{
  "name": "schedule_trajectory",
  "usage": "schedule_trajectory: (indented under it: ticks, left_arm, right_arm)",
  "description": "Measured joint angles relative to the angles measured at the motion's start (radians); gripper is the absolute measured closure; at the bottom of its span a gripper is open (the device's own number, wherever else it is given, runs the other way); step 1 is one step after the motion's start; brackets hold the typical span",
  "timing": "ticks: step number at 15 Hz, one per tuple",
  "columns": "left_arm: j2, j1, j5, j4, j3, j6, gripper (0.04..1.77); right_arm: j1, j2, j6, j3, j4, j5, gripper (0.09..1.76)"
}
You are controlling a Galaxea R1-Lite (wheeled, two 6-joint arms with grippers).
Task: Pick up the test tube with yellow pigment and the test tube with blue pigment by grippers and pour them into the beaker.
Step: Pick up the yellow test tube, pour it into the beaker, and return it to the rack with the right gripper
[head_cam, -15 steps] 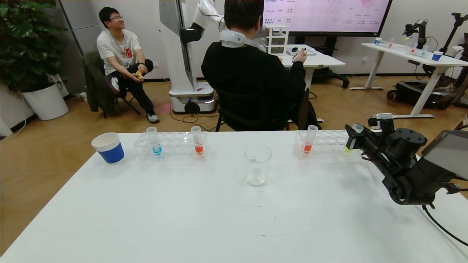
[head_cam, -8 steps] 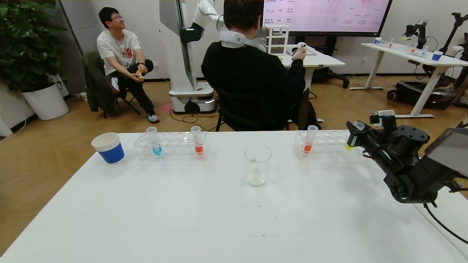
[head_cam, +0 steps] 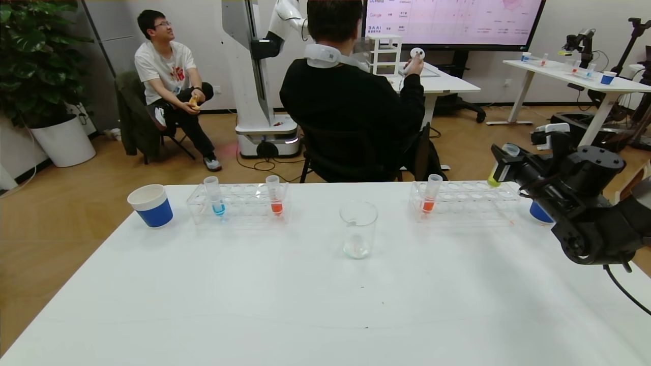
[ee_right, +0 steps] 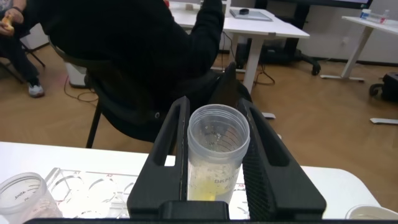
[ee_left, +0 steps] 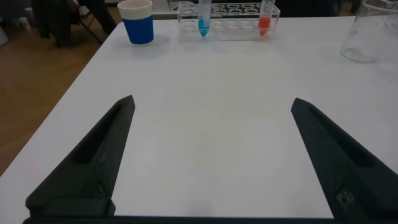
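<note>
My right gripper (head_cam: 503,165) is shut on the test tube with yellow pigment (head_cam: 496,179) and holds it upright above the right end of the right rack (head_cam: 465,195). In the right wrist view the tube (ee_right: 217,155) stands between the fingers (ee_right: 168,143), yellow liquid at its bottom. The test tube with blue pigment (head_cam: 215,195) stands in the left rack (head_cam: 239,202); it also shows in the left wrist view (ee_left: 203,18). The beaker (head_cam: 358,230) stands at the table's middle. My left gripper (ee_left: 211,109) is open and empty over the near left table.
Orange-red tubes stand in the left rack (head_cam: 275,195) and the right rack (head_cam: 431,194). A blue-and-white paper cup (head_cam: 151,205) stands at the far left, another (head_cam: 539,213) behind my right arm. A seated person in black (head_cam: 351,101) is beyond the table's far edge.
My right gripper has risen and moved slightly right, lifting the yellow tube up out of the right rack. The left arm has not moved.
</note>
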Motion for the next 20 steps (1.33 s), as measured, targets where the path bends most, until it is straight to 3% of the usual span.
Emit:
schedule_trajectory:
  ticks: [4, 8, 16, 20]
  left_arm:
    - [0.000, 0.000, 0.000, 0.000, 0.000, 0.000, 0.06]
    - [0.000, 0.000, 0.000, 0.000, 0.000, 0.000, 0.06]
    - [0.000, 0.000, 0.000, 0.000, 0.000, 0.000, 0.06]
    - [0.000, 0.000, 0.000, 0.000, 0.000, 0.000, 0.06]
  right_arm:
    - [0.015, -0.022, -0.015, -0.016, 0.023, 0.019, 1.34]
    - [0.110, -0.049, -0.046, -0.103, 0.119, 0.130, 1.34]
    - [0.351, -0.054, -0.286, -0.184, 0.148, 0.350, 1.34]
    - [0.412, -0.036, -0.472, -0.189, 0.145, 0.469, 1.34]
